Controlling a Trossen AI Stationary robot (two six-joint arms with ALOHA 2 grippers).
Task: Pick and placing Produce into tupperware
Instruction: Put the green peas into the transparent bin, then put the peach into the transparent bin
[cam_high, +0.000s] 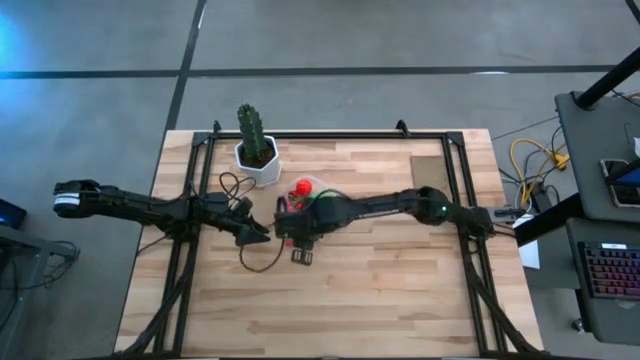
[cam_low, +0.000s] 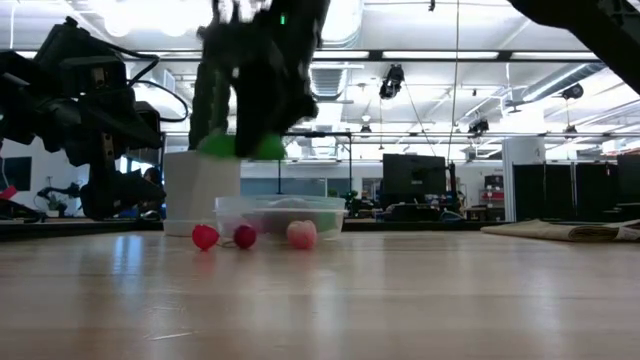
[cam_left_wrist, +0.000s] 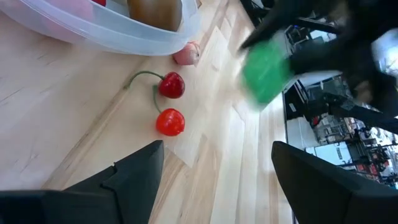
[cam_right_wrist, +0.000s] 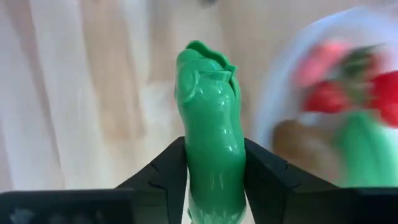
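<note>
Green oblong piece (cam_right_wrist: 210, 124) clamped in right gripper (cam_right_wrist: 211, 168) — lower end cut off; tupperware (cam_right_wrist: 273, 106) contents blurred. Left gripper (cam_left_wrist: 214, 168) jaws wide, empty — beside cherries (cam_left_wrist: 170, 102).

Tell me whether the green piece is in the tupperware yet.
Not yet: the right gripper holds the green piece in the air beside the tupperware.

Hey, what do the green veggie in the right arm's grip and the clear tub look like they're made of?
The green vegetable looks like moulded plastic: glossy, with highlights and crisp ridges. The clear tub seems to be thin translucent plastic; the produce inside shows through its whitish wall. The right end effector is closed on the vegetable.
</note>
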